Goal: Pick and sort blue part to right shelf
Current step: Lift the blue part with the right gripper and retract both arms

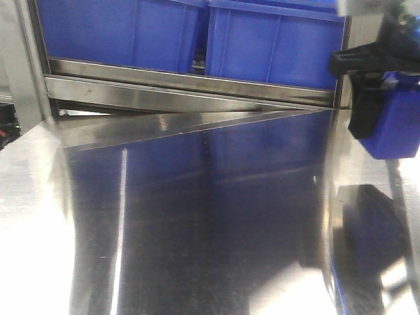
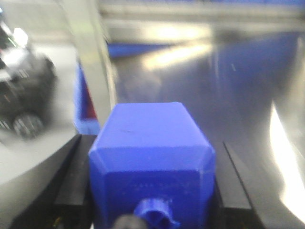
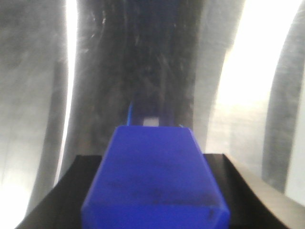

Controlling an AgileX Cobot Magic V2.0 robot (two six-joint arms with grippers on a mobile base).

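The right shelf [image 1: 197, 82] crosses the top of the front view, and its flat steel front rail is the landmark here. Directly above and behind the rail stand two open-top blue bins [image 1: 118, 33] [image 1: 275, 46], side by side and nearly touching. Below the rail, the polished steel worktop [image 1: 197, 216] spreads toward the camera and mirrors the bins' blue. Near the rail's right end, slightly lower than it and off the worktop, the right tool [image 3: 151, 158] hangs in the air holding the blue part [image 1: 394, 128]. In the right wrist view its black fingers [image 3: 71, 191] are closed to the width of that part and press on both flanks, with glaring metal beyond. The left tool [image 2: 152, 143] does not show in the front view. Its own camera shows it closed the same way on a second blue block [image 2: 150, 162], black fingers against each side and a small round blue knob on the near face. Beyond that block lies the reflective worktop, with an upright steel post [image 2: 90, 57] to the left. How far this tool stands from the rail cannot be told. A dark shape [image 2: 24, 95] left of the post is too blurred to name.
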